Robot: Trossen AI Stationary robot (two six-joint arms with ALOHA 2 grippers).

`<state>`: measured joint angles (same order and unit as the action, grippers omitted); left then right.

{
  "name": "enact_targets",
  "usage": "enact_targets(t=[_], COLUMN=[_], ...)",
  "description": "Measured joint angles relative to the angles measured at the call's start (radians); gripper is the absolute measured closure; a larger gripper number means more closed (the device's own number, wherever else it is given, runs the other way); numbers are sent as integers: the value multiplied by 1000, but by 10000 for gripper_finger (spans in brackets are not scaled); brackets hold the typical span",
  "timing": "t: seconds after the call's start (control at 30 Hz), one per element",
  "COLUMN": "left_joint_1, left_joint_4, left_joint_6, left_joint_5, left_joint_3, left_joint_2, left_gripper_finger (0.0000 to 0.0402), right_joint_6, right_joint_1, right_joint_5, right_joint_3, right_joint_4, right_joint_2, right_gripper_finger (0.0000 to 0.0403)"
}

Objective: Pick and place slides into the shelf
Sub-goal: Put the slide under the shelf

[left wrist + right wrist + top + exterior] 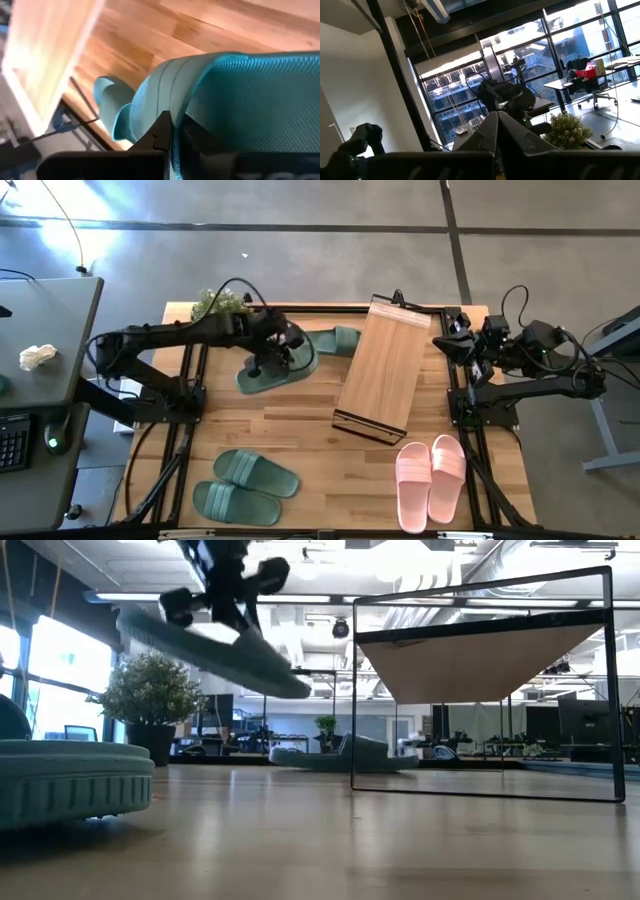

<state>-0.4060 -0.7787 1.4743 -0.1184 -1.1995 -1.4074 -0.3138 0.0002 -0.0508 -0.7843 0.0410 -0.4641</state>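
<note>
Left gripper [268,360] clenched on green slide [277,368], lifted off table [300,435], left of shelf [382,368]. Second green slide [335,340] lay beside shelf. Right gripper [447,345] clenched, empty, at far right.

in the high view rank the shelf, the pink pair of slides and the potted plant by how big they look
1. The shelf looks largest by far.
2. The pink pair of slides, taken together, comes next.
3. The potted plant looks smallest, though the left arm covers part of it, so its full spread is unsure.
</note>
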Motion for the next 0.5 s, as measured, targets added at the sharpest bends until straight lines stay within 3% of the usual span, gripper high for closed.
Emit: enact_targets(t=[0.2, 0.5], left_joint_1=[-49, -45], left_joint_4=[41, 266], left_joint_6=[237, 375], left_joint_5=[-73, -143], left_joint_3=[0, 0], left_joint_2=[-87, -249], left_gripper_finger=[401, 401], right_joint_6=[0, 0], right_joint_1=[0, 0], right_joint_5=[0, 0], right_joint_3=[0, 0], right_joint_4=[1, 2], right_joint_2=[0, 0], right_gripper_finger=[402, 402])
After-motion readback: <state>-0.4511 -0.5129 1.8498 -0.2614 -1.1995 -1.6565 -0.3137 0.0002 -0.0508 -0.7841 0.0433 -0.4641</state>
